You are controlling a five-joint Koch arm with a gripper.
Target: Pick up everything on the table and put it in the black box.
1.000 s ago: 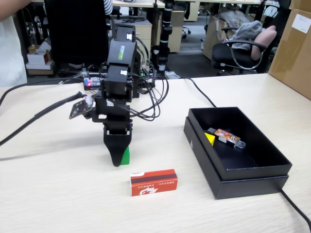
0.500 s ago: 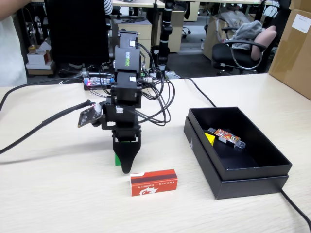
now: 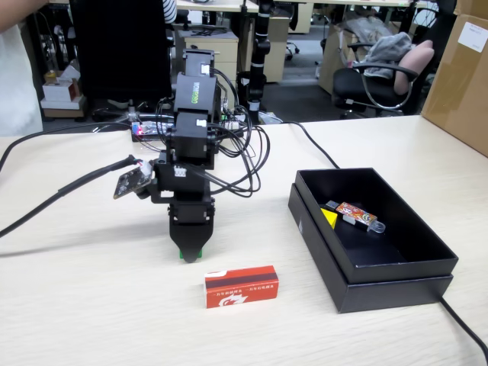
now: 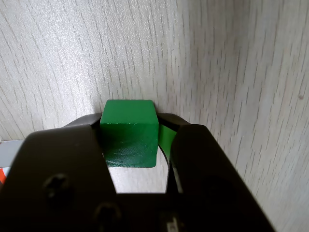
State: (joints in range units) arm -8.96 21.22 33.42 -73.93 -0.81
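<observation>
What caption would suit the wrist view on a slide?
Gripper jaws flanking a green cube on the wood-grain table.

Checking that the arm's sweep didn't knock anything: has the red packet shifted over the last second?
No. In the fixed view the red packet lies at the same spot and angle left of the black box as before.

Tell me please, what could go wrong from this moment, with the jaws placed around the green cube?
1. In the wrist view the green cube sits at the very tips of the gripper, so it may slip out when lifted.
2. The red packet lies close in front of the arm; a low move could push it.
3. On the way to the black box, a low carry might hit its near wall.
</observation>
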